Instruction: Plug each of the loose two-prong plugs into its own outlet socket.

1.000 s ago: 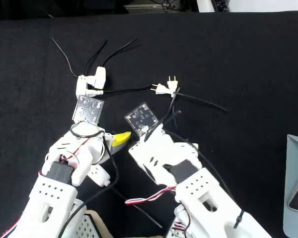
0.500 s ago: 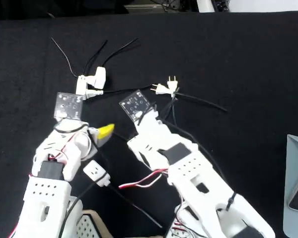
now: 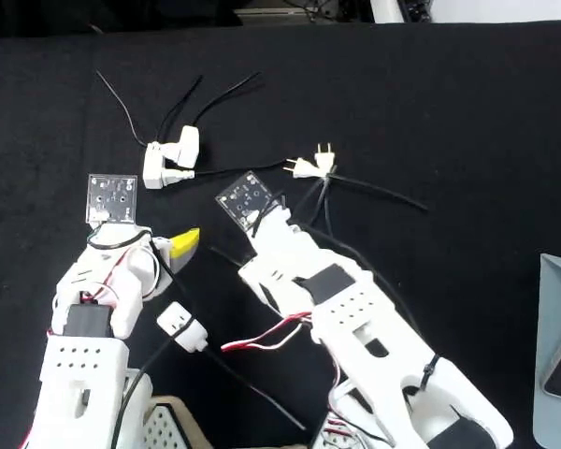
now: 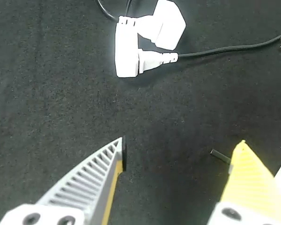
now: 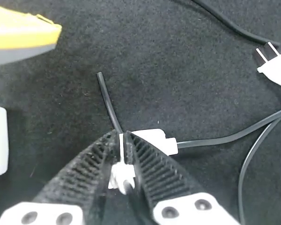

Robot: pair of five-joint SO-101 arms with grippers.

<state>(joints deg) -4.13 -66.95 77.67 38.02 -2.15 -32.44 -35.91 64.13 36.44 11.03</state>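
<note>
At lower left of the high view the left gripper stands spread wide and empty, and a loose white outlet socket on a black cord lies just below it. At upper left a white outlet block carries a plug. At centre the right gripper is shut at a small white plug body. It looks like light, hard, probably slick plastic, best pinched across its flat sides, and its springy cord may twist it. Right of centre two loose two-prong plugs lie touching, and their black cords run beside that arm and could snag. A grey tray sits at the right edge.
</note>
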